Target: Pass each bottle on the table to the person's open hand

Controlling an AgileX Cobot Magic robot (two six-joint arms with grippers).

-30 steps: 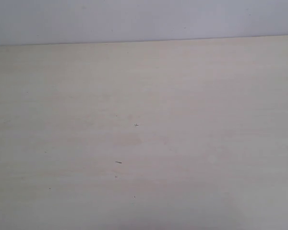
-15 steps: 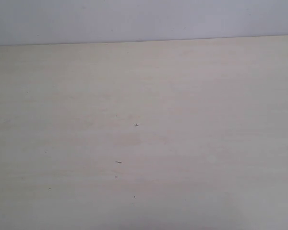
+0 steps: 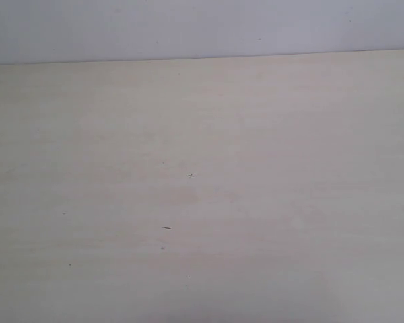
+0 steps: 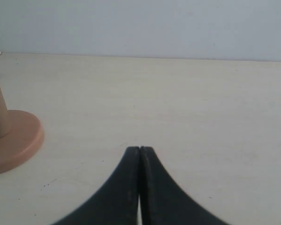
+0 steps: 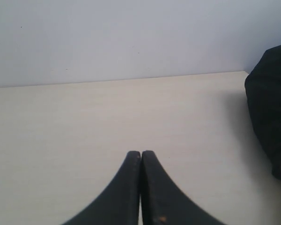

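The left gripper (image 4: 139, 150) was pressed fully together, its two black fingers meeting tip to tip and pinching nothing, seen against the pale bench (image 4: 201, 108). A brown round stand (image 4: 19, 140) with a tapering post sat on the bench off to one side of it. The right gripper (image 5: 141, 153) was likewise pressed together and empty. A black sleeve (image 5: 270, 112) showed at the bench's edge. Where the bottles stood could not be told.
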